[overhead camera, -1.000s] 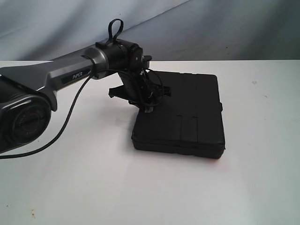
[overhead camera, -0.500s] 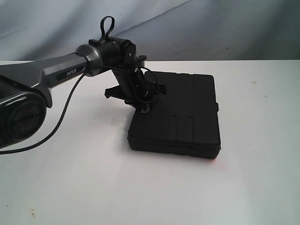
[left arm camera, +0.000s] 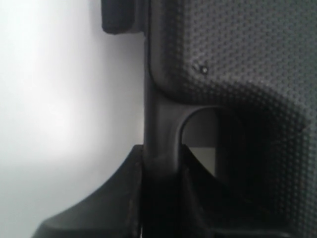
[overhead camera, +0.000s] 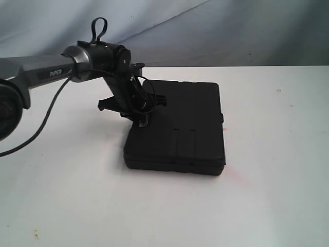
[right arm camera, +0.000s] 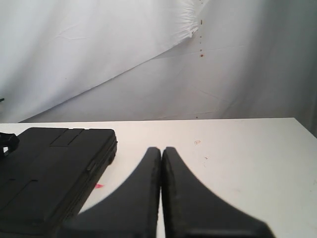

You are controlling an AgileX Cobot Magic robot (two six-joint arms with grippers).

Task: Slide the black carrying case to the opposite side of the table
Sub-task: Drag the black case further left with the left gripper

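**Task object.** The case [overhead camera: 177, 123] lies flat near the middle of the table [overhead camera: 277, 206]. It is closer to the far edge than to the near edge and well apart from both side edges. Its handle edge faces the table's left edge.

**Left gripper.** Your left gripper [left arm camera: 161, 166] is clamped on the case's handle bar [left arm camera: 159, 124]. One finger sits outside the bar on the table side and the other inside the cut-out, both touching the plastic. The left arm [overhead camera: 41, 73] reaches in from the left edge, above the surface.

**Right gripper.** Your right gripper [right arm camera: 161, 151] has its fingers pressed together with nothing between them. The case lies well apart from it.

**Surroundings.**
- A black cable [overhead camera: 50, 114] droops from the left arm toward the table's left edge, on the handle side of the case. You cannot tell from these views whether it touches the surface.
- A red smear [right arm camera: 98, 186] marks the table just beside the case's near right corner.
- A few dark specks [overhead camera: 36, 235] sit near the near left corner.
- A small latch [left arm camera: 119, 15] projects from the case's edge beside the handle.
- A pale cloth backdrop [overhead camera: 231, 31] hangs behind the far edge.
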